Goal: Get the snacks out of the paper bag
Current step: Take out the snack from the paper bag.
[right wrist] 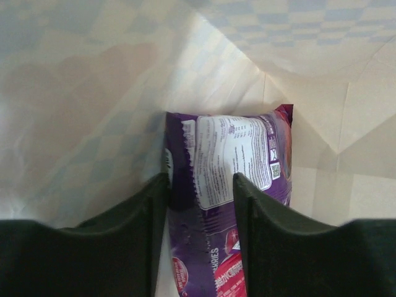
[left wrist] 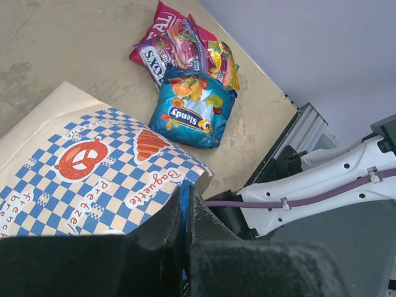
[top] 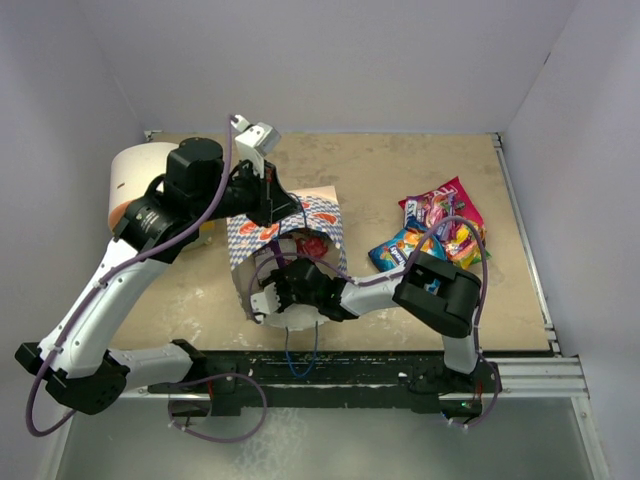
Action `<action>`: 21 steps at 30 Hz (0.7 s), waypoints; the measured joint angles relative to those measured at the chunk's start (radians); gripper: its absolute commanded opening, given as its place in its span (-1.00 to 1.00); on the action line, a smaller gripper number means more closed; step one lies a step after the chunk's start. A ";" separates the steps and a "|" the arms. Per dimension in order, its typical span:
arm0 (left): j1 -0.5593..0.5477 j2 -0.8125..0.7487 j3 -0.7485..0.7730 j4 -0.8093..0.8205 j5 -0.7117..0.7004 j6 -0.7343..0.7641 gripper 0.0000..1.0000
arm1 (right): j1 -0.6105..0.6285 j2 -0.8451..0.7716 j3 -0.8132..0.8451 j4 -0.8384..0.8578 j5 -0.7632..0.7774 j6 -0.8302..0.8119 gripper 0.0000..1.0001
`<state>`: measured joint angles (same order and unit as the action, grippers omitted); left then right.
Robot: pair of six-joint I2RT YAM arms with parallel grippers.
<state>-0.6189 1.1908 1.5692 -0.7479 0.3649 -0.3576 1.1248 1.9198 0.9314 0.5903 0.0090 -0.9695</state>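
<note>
The blue-and-white checkered paper bag (top: 300, 225) lies mid-table with its mouth toward the arms; it also shows in the left wrist view (left wrist: 93, 179). My left gripper (top: 270, 205) is shut on the bag's blue cord handle (left wrist: 183, 201) and holds that side up. My right gripper (top: 275, 293) reaches into the bag's mouth. In the right wrist view it (right wrist: 200, 182) is open inside the cream-white bag (right wrist: 93, 93), jaws either side of the left part of a purple packet (right wrist: 232, 154). A pile of snacks (top: 435, 232) lies outside to the right, among them a blue packet (left wrist: 193, 111) and a pink-red packet (left wrist: 158, 25).
A white-and-orange cylinder (top: 135, 180) stands at the far left behind the left arm. The right arm (left wrist: 322, 185) crosses in front of the bag. White walls enclose the table on three sides, and a metal rail (top: 530, 375) runs along the near edge.
</note>
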 measured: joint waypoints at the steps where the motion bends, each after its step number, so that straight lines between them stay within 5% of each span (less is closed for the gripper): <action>1: 0.000 -0.001 0.000 -0.002 -0.002 -0.001 -1.00 | -0.002 0.002 0.000 -0.001 -0.001 -0.002 -0.52; 8: 0.000 -0.028 -0.001 -0.003 -0.036 -0.018 -1.00 | -0.007 0.001 0.000 -0.003 -0.010 -0.010 -0.98; 21: 0.000 -0.042 -0.004 -0.029 -0.143 -0.027 -1.00 | -0.008 -0.261 -0.007 -0.183 -0.110 0.119 -1.00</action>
<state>-0.6189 1.1484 1.5650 -0.7765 0.2222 -0.3843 1.1172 1.6585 0.9245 0.4076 -0.1009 -0.8509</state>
